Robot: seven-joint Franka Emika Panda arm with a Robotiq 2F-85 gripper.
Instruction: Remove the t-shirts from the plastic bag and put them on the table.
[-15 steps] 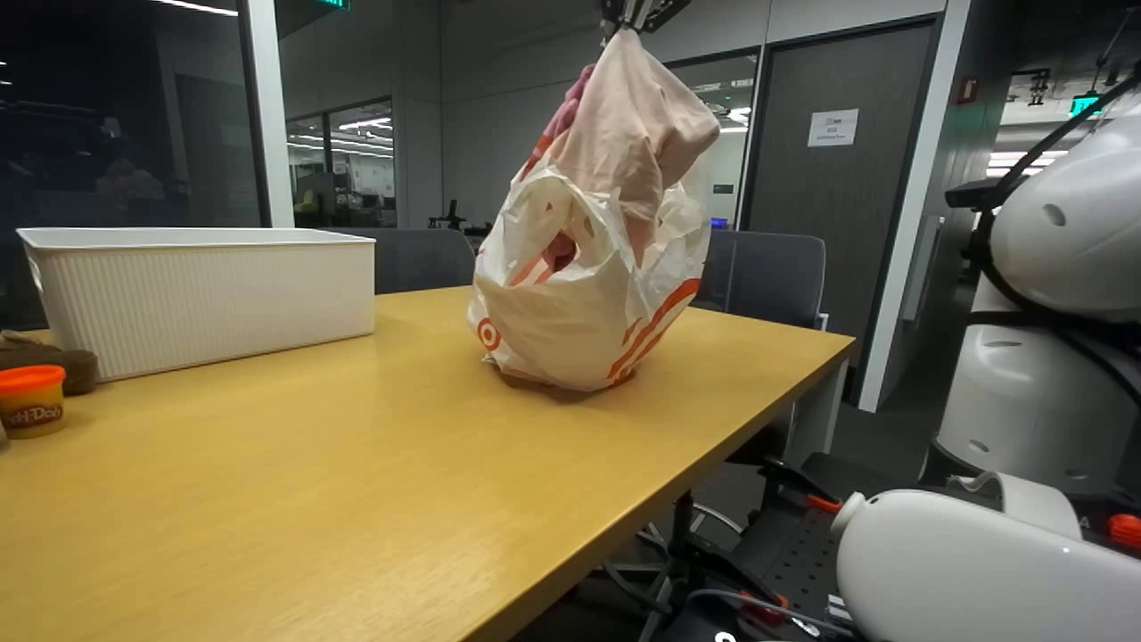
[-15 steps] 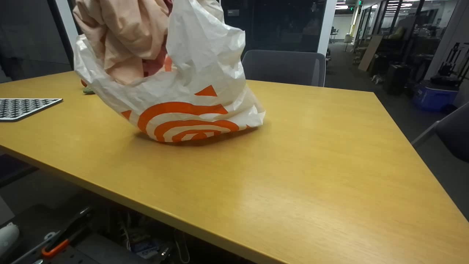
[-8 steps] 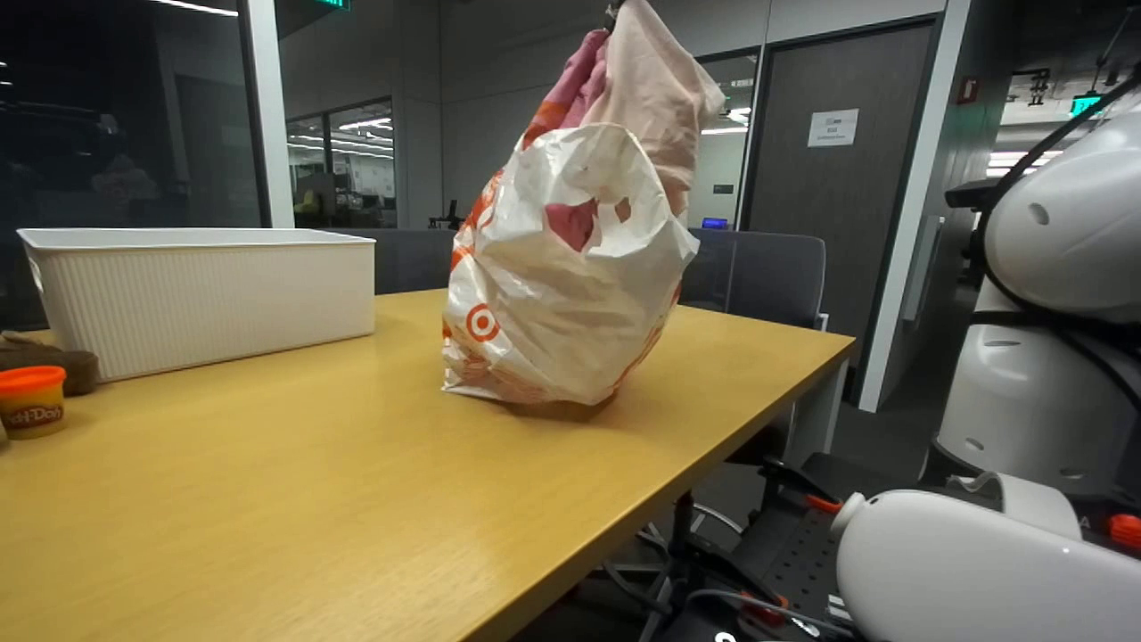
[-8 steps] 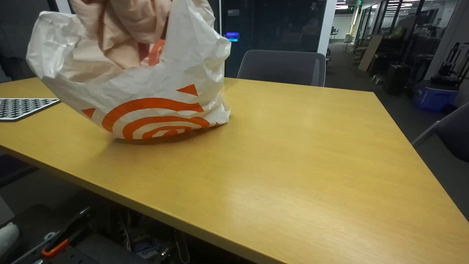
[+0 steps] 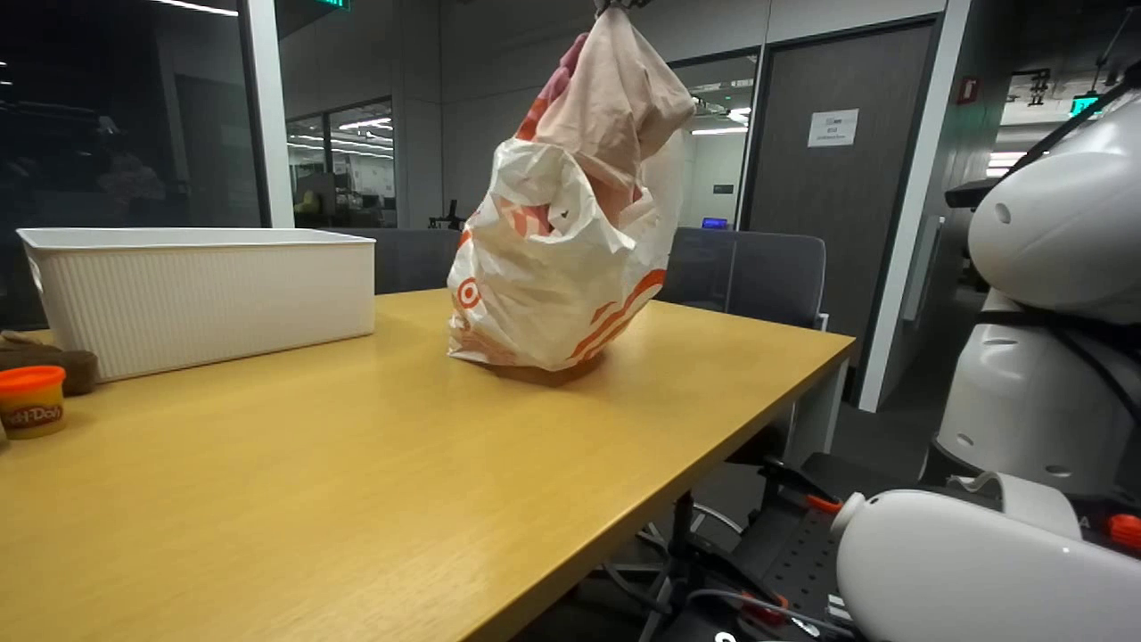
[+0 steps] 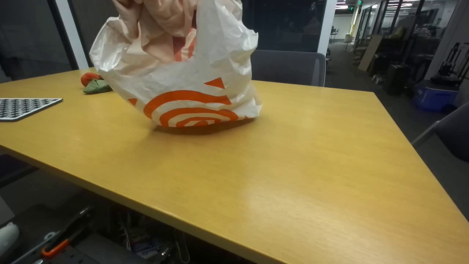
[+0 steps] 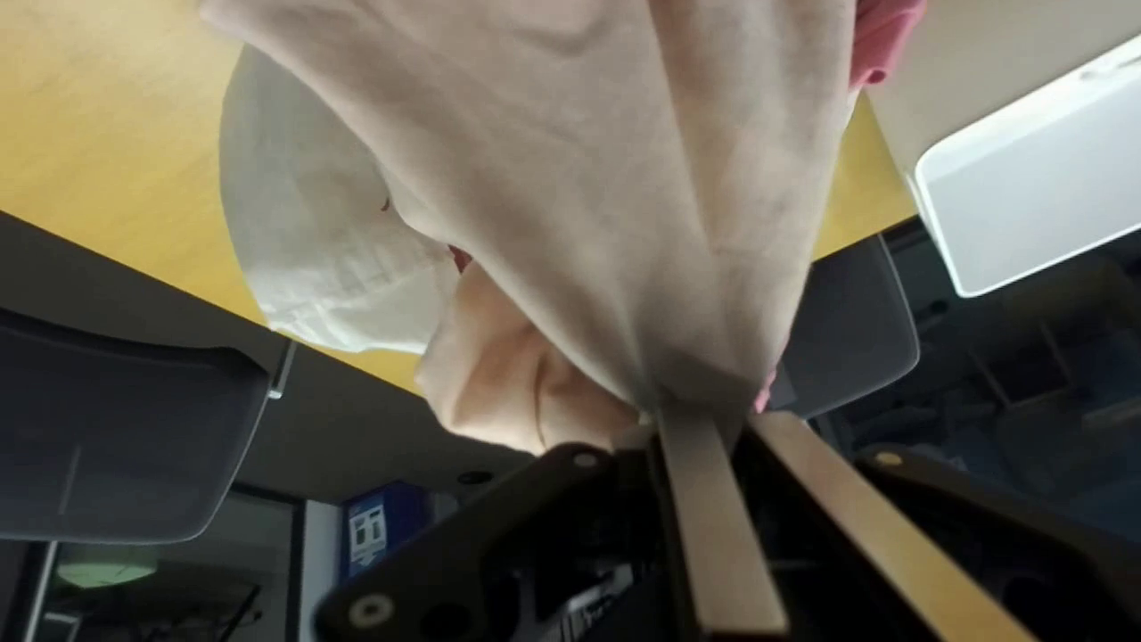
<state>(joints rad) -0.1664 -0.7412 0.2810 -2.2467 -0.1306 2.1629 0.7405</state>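
While the gripper (image 7: 726, 417), lower centre in the wrist view, pinched the pale t-shirt (image 7: 597, 169), a slow, straight lift seemed best for shedding the plastic bag (image 5: 544, 290).

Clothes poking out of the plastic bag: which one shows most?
The pale peach cloth, pinched in the end effector; in an exterior view, the darker pink cloth beside it pokes out only as a narrow strip.

Gray chairs (image 5: 758, 276) past table (image 5: 312, 490) edges in both exterior views. Behind far edge, gray wall (image 5: 499, 67), big dark window (image 5: 134, 134). Past corner, dark door (image 5: 838, 196) with white paper (image 5: 833, 127). Past side edge, dark floor (image 6: 406, 113), blue tub (image 6: 434, 96); bright lights (image 6: 342, 7) far off.
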